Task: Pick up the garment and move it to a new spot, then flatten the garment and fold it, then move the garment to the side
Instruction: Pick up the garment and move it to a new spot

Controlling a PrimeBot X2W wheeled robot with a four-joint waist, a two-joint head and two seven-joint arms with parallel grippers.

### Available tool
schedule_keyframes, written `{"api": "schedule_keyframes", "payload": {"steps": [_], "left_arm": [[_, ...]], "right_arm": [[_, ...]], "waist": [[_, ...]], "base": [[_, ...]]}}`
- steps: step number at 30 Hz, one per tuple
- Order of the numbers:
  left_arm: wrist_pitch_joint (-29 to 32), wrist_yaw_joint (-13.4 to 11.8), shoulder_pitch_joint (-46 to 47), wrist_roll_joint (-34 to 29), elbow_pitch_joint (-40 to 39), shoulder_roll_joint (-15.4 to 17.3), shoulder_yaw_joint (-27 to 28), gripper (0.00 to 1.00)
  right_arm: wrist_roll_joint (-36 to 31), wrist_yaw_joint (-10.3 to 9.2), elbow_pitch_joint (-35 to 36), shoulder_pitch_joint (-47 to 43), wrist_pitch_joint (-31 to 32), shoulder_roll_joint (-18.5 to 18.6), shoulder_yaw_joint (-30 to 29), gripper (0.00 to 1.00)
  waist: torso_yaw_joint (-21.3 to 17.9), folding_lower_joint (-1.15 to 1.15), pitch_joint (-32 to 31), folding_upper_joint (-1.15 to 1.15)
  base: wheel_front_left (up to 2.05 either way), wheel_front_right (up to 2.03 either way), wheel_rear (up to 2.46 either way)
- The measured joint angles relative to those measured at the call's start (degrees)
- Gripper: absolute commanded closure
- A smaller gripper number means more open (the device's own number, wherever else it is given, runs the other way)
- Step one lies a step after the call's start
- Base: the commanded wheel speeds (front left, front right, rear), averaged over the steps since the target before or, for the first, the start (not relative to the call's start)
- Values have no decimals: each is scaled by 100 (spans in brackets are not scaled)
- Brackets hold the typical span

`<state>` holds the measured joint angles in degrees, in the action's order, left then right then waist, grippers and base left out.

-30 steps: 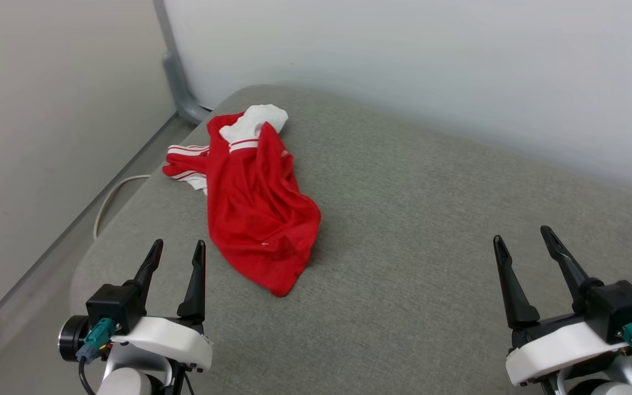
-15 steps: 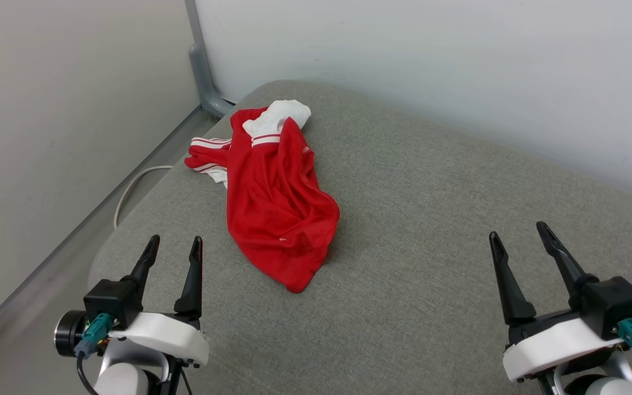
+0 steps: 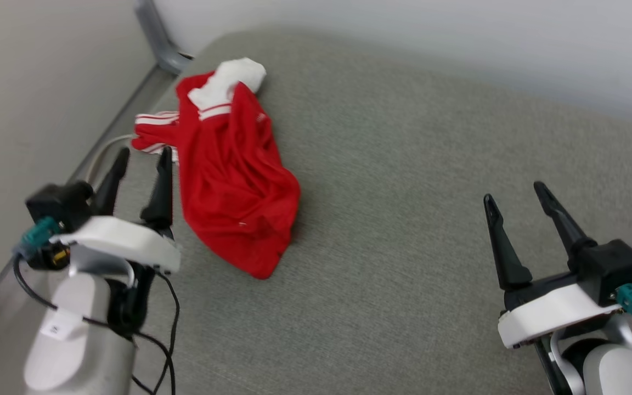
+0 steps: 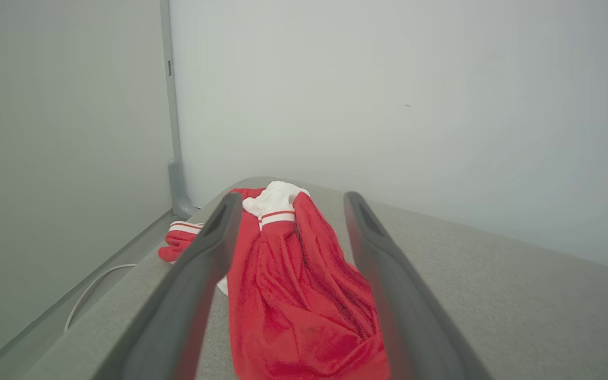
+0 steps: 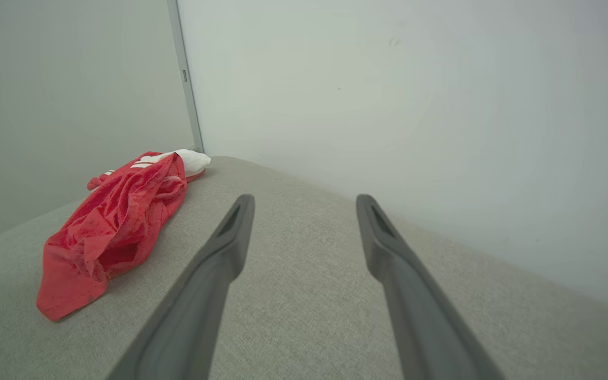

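A crumpled, thin bright red sports shirt [image 3: 228, 175] with white striped sleeves lies on the grey woven fabric cushion [image 3: 404, 164], toward its far left corner. The left gripper [image 3: 145, 151] hovers at the cushion's left edge, just beside the shirt, fingers spread and empty. The right gripper [image 3: 513, 193], also spread and empty, is over the cushion's near right.

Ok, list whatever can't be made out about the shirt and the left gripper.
- Garment: underside and inner layers hidden by its own bunching, head view.
- Its near end: cut off by the bottom edge, partly behind the fingers, left wrist view.
- Left gripper: whether it touches the striped sleeve; blur and overlap, head view.
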<state>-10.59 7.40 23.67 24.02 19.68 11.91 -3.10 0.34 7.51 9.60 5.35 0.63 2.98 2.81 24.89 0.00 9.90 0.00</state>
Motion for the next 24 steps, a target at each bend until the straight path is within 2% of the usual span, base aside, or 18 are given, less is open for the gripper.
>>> {"api": "schedule_keyframes", "payload": {"steps": [5, 14, 18, 24], "left_arm": [[671, 1, 699, 557, 160, 411, -54, 0], [2803, 1, 1624, 1488, 946, 1074, -187, 0], [3519, -1, 1861, 1615, 1418, 1325, -234, 0], [4221, -87, 2196, 1705, 2061, 1553, -264, 0]], "right_arm": [[-3, 1, 172, 318, 86, 62, 32, 0], [-26, 0, 269, 762, 31, 115, 105, 0], [-13, 0, 213, 909, -35, 115, 138, 0], [2, 0, 164, 996, -64, 99, 163, 0]], "waist": [[-301, 0, 540, 0], [-839, 1, 1491, 0], [-1082, 1, 1778, 0], [-1330, 0, 2109, 0]], "base": [[0, 0, 0], [0, 0, 0], [0, 0, 0], [0, 0, 0]]}}
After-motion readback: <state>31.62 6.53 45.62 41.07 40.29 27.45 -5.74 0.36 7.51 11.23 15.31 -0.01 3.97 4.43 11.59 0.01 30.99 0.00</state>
